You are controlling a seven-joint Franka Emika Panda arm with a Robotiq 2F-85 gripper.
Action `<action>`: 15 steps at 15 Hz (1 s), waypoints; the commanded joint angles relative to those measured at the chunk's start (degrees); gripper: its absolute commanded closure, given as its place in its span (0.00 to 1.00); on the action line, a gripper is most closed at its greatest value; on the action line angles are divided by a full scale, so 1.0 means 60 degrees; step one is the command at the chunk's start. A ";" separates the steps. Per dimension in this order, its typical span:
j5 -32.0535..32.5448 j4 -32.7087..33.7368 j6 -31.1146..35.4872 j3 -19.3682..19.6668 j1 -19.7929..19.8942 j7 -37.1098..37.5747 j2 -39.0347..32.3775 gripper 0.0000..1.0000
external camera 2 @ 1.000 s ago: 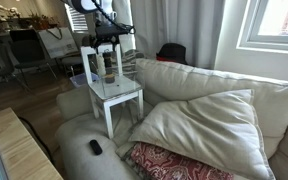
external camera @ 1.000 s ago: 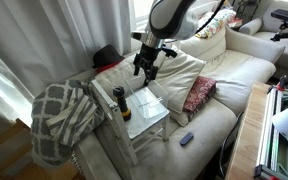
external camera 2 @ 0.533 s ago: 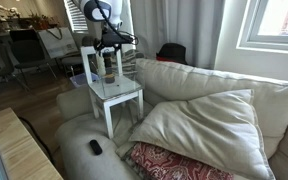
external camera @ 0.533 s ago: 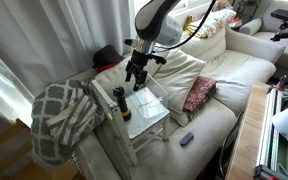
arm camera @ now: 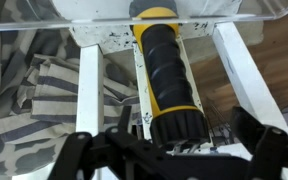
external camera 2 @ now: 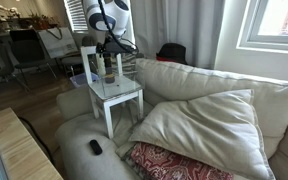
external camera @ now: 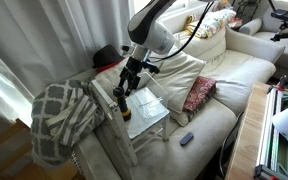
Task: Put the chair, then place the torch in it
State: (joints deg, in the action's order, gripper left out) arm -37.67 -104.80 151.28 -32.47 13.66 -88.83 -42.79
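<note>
**We see the open tool over the torch on the chair.**

In both exterior views the torch (external camera: 121, 103) stands upright on the glossy seat of the white chair (external camera: 149, 115), close to its back rail, amber end down. The tool (external camera: 125, 88) hangs just above the torch's black top. In the wrist view the tool (arm camera: 169, 145) is spread wide, with its dark fingers (arm camera: 269, 150) on either side of the ribbed black barrel and clear of it, so we read it as gripping nothing. A checked blanket (external camera: 59, 115) lies against the chair's back. A red patterned cushion (external camera: 199, 93) and a small dark remote (external camera: 187, 138) lie well apart from the chair.
</note>
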 commanded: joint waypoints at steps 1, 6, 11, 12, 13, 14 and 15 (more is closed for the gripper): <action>-0.0846 0.0542 -0.0161 -0.0327 0.0254 -0.0827 -0.0661 0.00; -0.1485 0.0877 -0.0422 -0.0172 0.0091 -0.1318 -0.0941 0.01; -0.2098 0.1085 -0.0627 -0.0073 0.0009 -0.1750 -0.1048 0.48; -0.2237 0.1120 -0.0702 -0.0026 -0.0023 -0.1835 -0.1042 0.56; -0.2364 0.1154 -0.0768 0.0023 -0.0059 -0.1894 -0.1031 0.63; -0.2497 0.1181 -0.0832 0.0072 -0.0082 -0.1940 -0.1019 0.66; -0.2635 0.1207 -0.0905 0.0125 -0.0110 -0.2000 -0.1013 0.66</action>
State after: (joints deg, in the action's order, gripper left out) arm -50.13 -99.33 148.29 -33.03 13.88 -98.20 -48.09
